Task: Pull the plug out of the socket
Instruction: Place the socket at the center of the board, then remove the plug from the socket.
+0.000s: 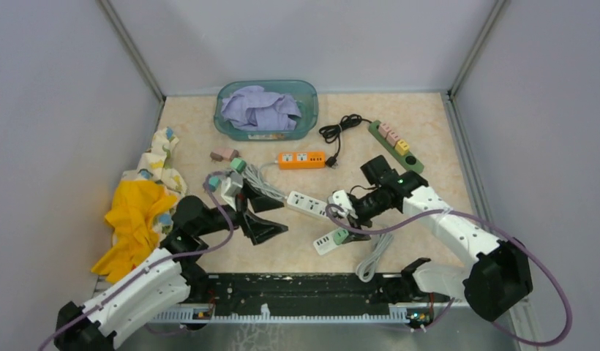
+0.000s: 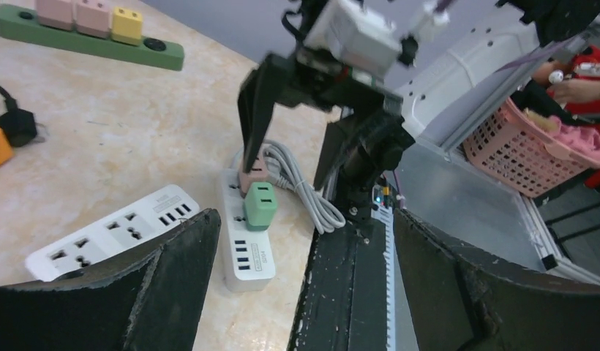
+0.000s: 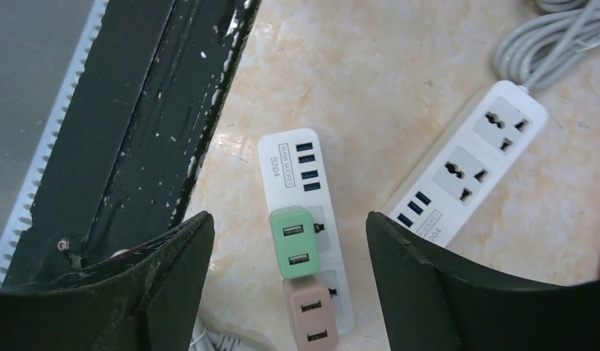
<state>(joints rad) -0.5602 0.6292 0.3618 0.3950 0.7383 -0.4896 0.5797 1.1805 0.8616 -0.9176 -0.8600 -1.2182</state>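
A short white power strip (image 3: 304,219) lies near the table's front edge with a green plug (image 3: 293,241) and a pink plug (image 3: 312,318) in its sockets. It also shows in the top view (image 1: 328,241) and in the left wrist view (image 2: 247,252), with the green plug (image 2: 260,205) and the pink plug (image 2: 252,175). My right gripper (image 3: 288,219) is open and hovers just above the strip, with both plugs between its wide jaws; it also shows in the top view (image 1: 348,223). My left gripper (image 1: 274,217) is open and empty, to the left of the strip.
A second white strip (image 1: 308,205) lies between the grippers. An orange strip (image 1: 302,159), a green strip with plugs (image 1: 394,146) and a teal basin of cloth (image 1: 266,110) are farther back. Yellow cloth (image 1: 136,219) lies at the left. A grey cable (image 1: 374,256) lies coiled beside the short white strip.
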